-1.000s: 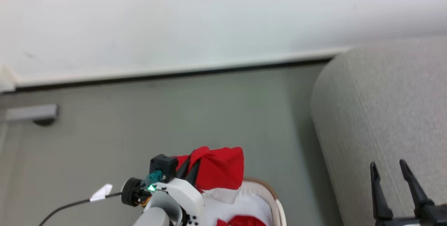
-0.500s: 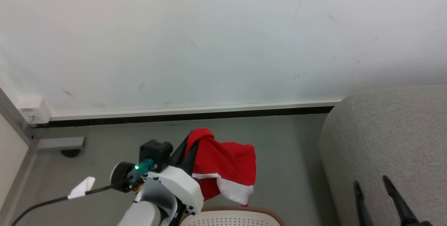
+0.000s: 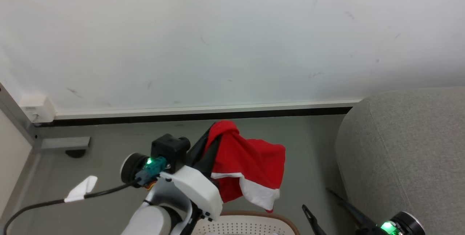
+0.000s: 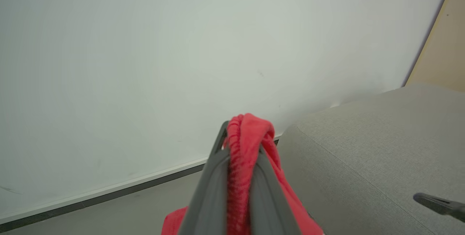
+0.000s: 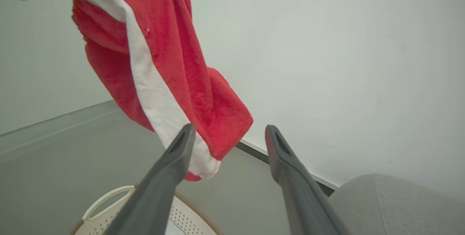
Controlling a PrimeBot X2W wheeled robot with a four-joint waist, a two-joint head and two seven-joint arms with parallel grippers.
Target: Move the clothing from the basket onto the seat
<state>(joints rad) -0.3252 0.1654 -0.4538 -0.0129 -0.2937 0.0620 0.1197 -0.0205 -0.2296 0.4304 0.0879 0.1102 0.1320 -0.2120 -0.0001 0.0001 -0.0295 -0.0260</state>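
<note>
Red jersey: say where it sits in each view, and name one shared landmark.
Head view: red jersey lower centre, hanging from the left gripper.
Left wrist view: red jersey bottom centre, pinched between the fingers.
Right wrist view: red jersey upper left, hanging.
Shared landmark: grey sofa, right of it in all three.

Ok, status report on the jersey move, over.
Left hand shut on red jersey, hanging above the basket. Right hand open, empty, low between jersey and sofa. Sofa not yet reached.
</note>
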